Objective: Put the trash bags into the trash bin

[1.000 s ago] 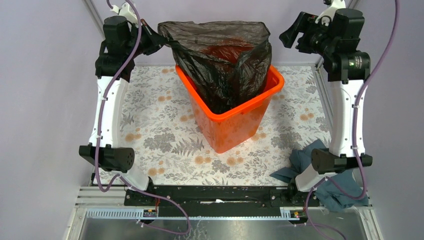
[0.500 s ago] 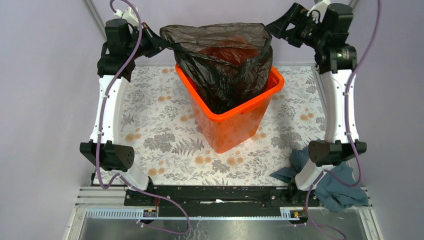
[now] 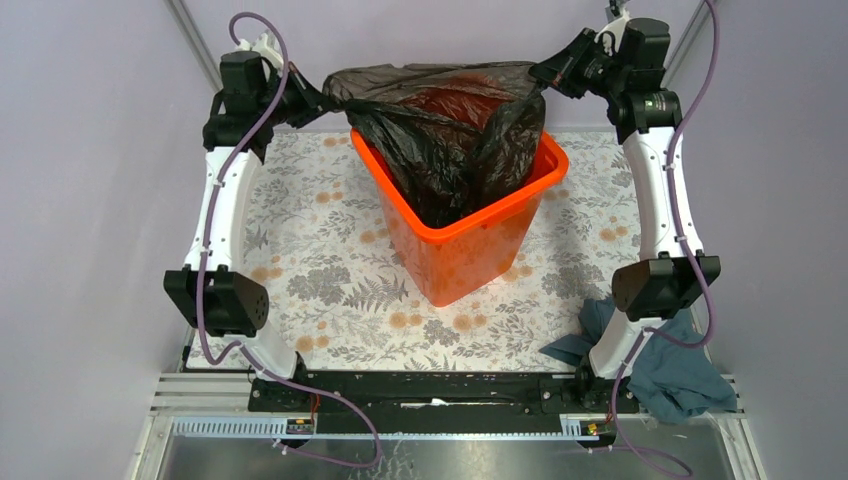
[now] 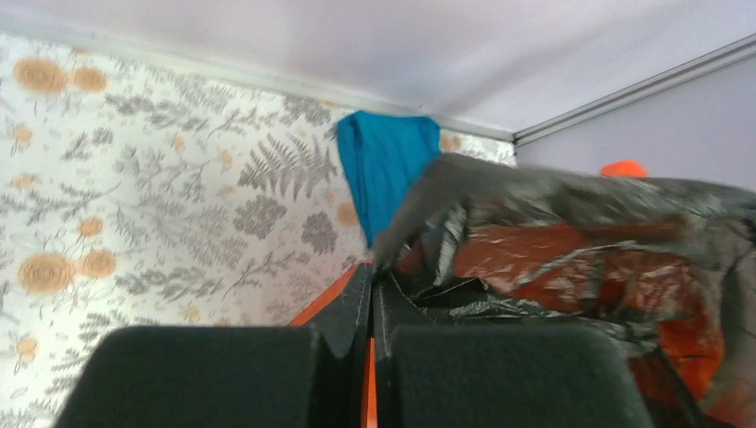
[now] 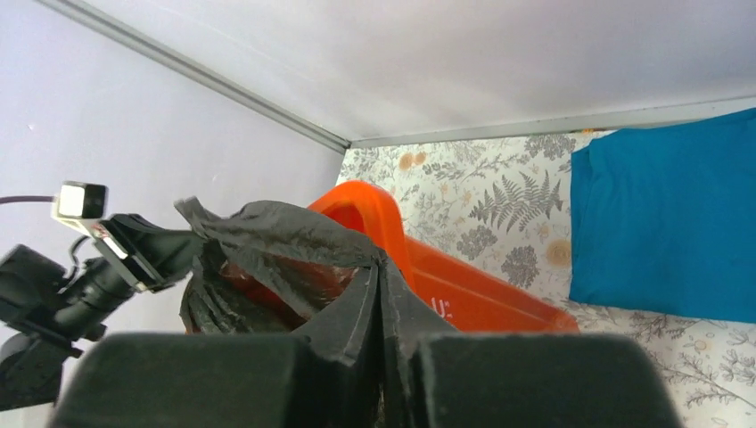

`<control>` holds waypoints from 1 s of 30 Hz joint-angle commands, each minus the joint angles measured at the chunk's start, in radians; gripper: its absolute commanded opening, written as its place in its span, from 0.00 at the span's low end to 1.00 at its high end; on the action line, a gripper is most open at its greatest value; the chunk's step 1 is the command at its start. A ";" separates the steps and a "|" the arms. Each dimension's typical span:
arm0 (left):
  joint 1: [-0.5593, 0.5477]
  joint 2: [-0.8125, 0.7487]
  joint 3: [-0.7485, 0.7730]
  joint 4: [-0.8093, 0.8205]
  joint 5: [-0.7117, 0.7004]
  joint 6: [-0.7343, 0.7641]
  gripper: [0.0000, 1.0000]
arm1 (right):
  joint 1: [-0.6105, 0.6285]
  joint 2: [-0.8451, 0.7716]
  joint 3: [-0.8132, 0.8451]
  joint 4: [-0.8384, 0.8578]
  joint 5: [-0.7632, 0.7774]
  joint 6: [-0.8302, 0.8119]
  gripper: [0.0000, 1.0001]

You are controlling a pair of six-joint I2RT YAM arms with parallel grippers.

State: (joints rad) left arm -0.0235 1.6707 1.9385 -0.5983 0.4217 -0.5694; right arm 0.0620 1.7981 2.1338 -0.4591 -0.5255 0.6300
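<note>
1. Your left tool (image 3: 320,100) is clamped on the left corner of the trash bag (image 3: 450,125). The left wrist view shows its two fingers pressed together with black film pinched at the tips.
2. Your right tool (image 3: 542,74) is likewise closed on the bag's right corner. The right wrist view shows film caught between its pressed fingers.
3. The trash bag is stretched between the two tools, its mouth held wide above the trash bin (image 3: 470,255). Its lower part hangs inside the bin, and its upper part stands above the rolled rim.
4. The trash bin stands upright on the floral tabletop (image 3: 320,260), roughly central between your two arms.
5. A grey-blue cloth (image 3: 685,375) lies bunched at the near right edge of the tabletop. It is beside the right arm's base and well apart from the bin.
6. A bright blue cloth (image 5: 664,223) lies flat on the tabletop beyond the bin, near the far wall. It shows only in the wrist views.
</note>
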 commanded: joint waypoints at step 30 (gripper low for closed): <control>0.022 -0.273 -0.557 0.234 0.268 -0.077 0.06 | -0.034 -0.058 -0.218 -0.175 0.092 -0.249 0.52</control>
State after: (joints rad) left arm -0.0067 1.4364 1.3392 -0.3916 0.6704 -0.6659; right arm 0.0242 1.8420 1.7451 -0.4942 -0.5728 0.4904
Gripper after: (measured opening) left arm 0.050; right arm 0.428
